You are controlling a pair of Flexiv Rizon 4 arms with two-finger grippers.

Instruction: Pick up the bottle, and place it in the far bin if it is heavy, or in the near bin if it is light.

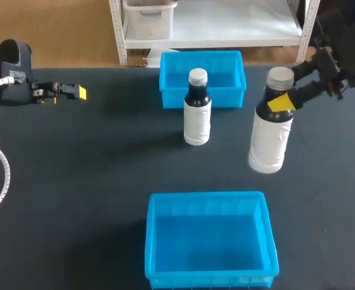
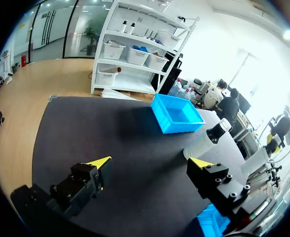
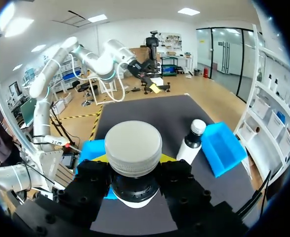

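Blue plastic comes first: the near bin [image 1: 208,197] sits toward the front of the table [image 1: 74,193] with nothing in it. Past it, your right gripper [image 1: 281,101] is clamped on the neck of the held bottle [image 1: 269,130], a dark one wrapped in white. It hangs right of the middle, between the two bins. Its base looks clear of the table, though from above you can't be sure. Just left of it, a second bottle [image 1: 197,115] stands upright, close in front of the far bin [image 1: 165,81]. Off at the left edge, your left gripper [image 1: 74,92] hovers with its fingers spread and nothing in them.

The grip is high on the neck, so a heavy bottle could swing or slide down through the fingers if you move sharply. A straight run to the far bin passes close to the second bottle, and the hanging base could knock it over. Nothing visible tells you the weight, so choosing a bin by looks would be the real mistake.

The right wrist view gives you what the head view hides: the cap [image 3: 133,145] centred, with a finger on each side. The head and left wrist views show the base. The left wrist view confirms that the left fingers [image 2: 99,163] are wide apart over bare table. It also catches the second bottle [image 2: 204,143] near the far bin [image 2: 177,114], and the held one at the right edge.
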